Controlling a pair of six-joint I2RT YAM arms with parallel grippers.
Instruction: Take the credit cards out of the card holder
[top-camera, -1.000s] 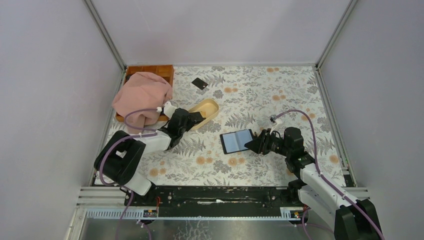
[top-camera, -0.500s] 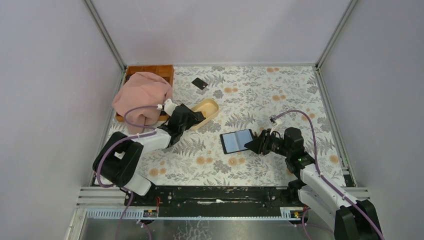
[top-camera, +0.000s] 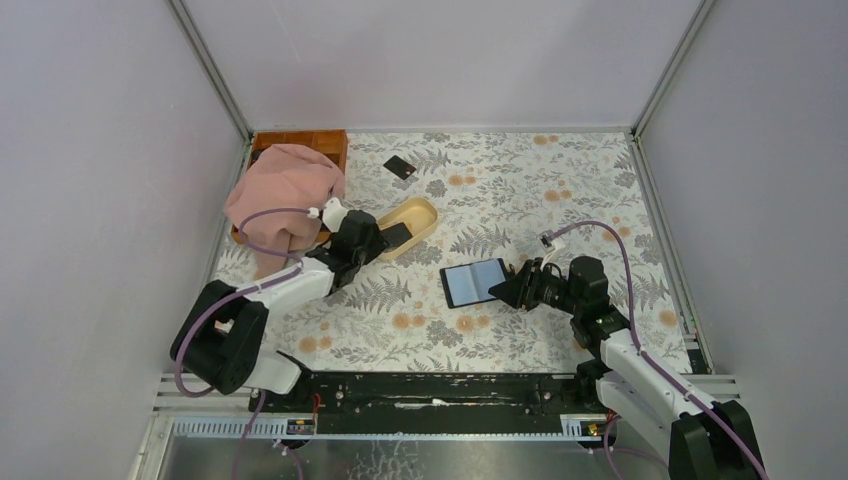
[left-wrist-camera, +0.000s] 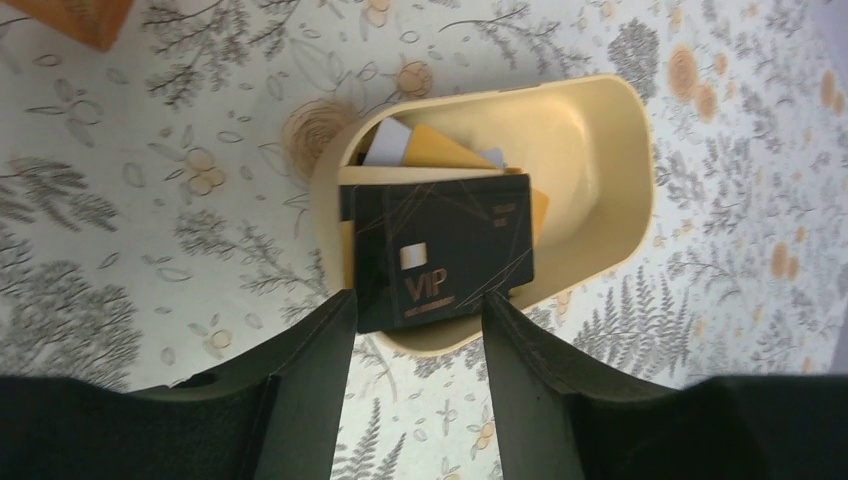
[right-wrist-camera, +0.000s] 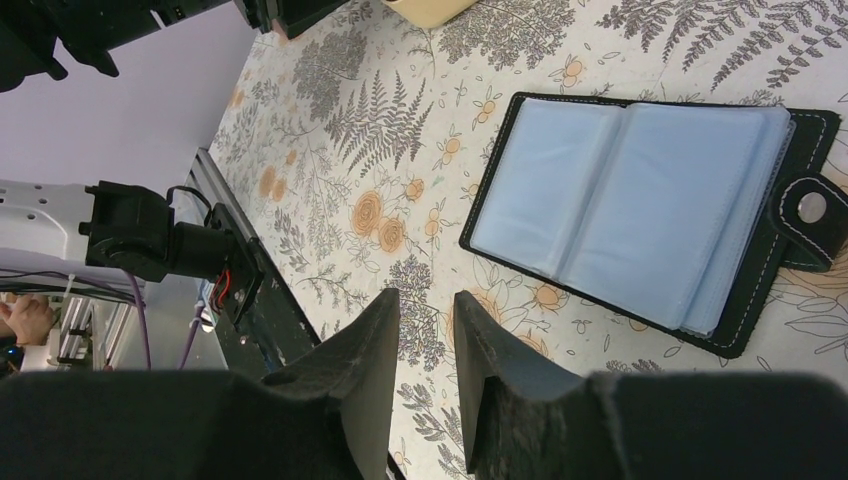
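1. My left fingers (left-wrist-camera: 318, 380) now stand apart. A second ago they were closed over the near end of the beige oval plastic dish (left-wrist-camera: 620, 150), left of centre in the overhead view.
2. A thin black credit card with gold VIP lettering (left-wrist-camera: 440, 250) lies loose just beyond the two tips. Its lower edge rests on the dish's near rim and the rest lies over yellow and white slips (left-wrist-camera: 440, 150) inside. From above, the card was hidden before; now it shows.
3. The left arm has drawn back from the dish, and its elbow sits further to the lower left than before.
4. My right fingers (right-wrist-camera: 365, 380) have a narrow gap with nothing between them. They hover just beside the right edge of the black bifold card holder (right-wrist-camera: 640, 210), exactly as a second ago.
5. The card holder lies open and flat on the floral counter (top-camera: 560, 180), just right of centre, with its blue-grey sleeves facing up. It has not moved.
6. A second black credit card (top-camera: 400, 167) lies alone at upper centre, in the same spot.
7. A pink cloth (top-camera: 285, 190) is draped over an orange-brown wooden tray (top-camera: 300, 140) at upper left, unchanged.
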